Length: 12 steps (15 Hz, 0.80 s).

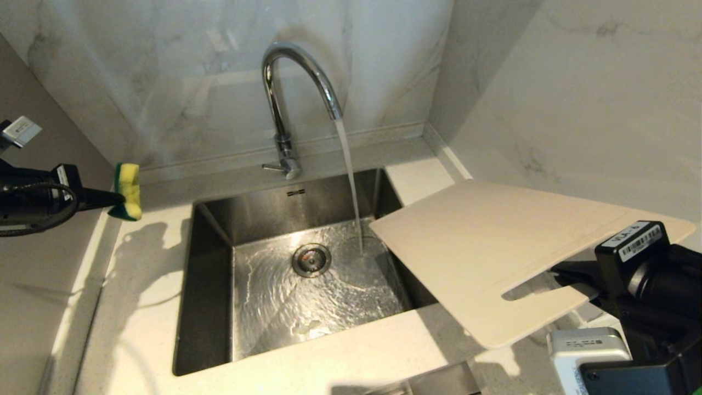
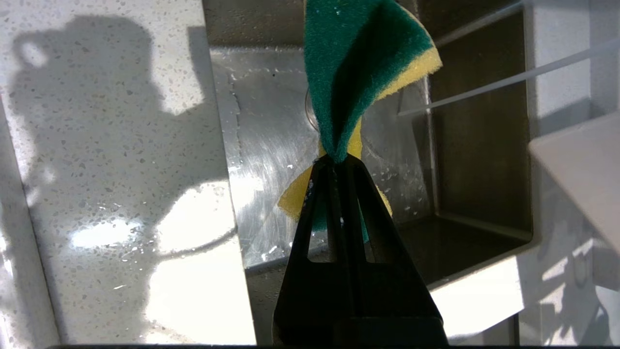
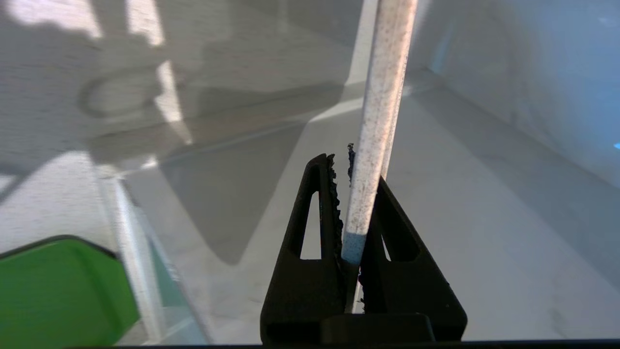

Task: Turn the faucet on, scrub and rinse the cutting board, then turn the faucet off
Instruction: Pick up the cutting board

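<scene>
Marble walls back my speckled countertop (image 1: 137,307) and steel sink (image 1: 208,285). My right gripper (image 3: 356,194) is clamped on the handle end of the cutting board (image 1: 493,247), holding it tilted over the sink's right rim. My left gripper (image 2: 339,167) pinches a folded green-yellow sponge (image 2: 358,63) above the left counter. Between them, the faucet (image 1: 290,99) pours water beside the board's corner. A green object (image 3: 58,291) is cut off.

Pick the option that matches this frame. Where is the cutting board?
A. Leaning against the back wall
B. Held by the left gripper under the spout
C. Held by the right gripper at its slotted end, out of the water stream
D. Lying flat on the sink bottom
C: the right gripper clamps the cutting board near its handle slot, while the faucet stream falls just left of the board's edge.
</scene>
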Motion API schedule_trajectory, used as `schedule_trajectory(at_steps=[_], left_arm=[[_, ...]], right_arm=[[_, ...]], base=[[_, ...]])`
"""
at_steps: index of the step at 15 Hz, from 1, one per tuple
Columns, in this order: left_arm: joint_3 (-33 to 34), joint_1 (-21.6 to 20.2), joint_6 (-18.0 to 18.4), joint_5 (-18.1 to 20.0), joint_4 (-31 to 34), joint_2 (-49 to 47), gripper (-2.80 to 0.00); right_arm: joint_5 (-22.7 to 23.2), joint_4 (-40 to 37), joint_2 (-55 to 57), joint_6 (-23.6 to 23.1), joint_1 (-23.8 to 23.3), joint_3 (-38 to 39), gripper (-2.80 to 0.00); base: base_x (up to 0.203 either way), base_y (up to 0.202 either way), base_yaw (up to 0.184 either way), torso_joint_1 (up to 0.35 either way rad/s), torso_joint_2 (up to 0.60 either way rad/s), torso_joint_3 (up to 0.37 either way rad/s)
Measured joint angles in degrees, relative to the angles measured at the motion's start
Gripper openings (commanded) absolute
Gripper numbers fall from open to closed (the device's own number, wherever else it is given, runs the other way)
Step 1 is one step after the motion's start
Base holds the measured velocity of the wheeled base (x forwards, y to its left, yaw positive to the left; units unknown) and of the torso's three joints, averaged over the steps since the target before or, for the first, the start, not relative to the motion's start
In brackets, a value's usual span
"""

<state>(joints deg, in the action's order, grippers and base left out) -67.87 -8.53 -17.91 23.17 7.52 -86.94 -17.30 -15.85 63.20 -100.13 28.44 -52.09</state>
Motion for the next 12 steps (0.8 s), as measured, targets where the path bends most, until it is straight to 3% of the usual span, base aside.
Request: schedule_trajectory(at_steps=[6,9,12], left_arm=[[0.11,0.35,0.02,-0.02,0.00,0.62,-2.80],[0.20,0.41,-0.13,0.00,0.01,0.94,-2.80],[0.20,0.46,-0.37,-0.01,0.00,1.06,-2.80]], right_arm=[[2.15,0.41,1.39,-0.20,0.00,-4.61,-2.80],[6.30,0.50,2.89,-0.56,0.02,-7.79,-2.80],[11.99,0.62,5.12,-4.47,0.05,-11.19,-2.80]], base=[[0.000,0.000,0.000,0.000,0.00,0.000],[0.000,0.000,0.000,0.000,0.00,0.000],[0.000,0.000,0.000,0.000,0.00,0.000]])
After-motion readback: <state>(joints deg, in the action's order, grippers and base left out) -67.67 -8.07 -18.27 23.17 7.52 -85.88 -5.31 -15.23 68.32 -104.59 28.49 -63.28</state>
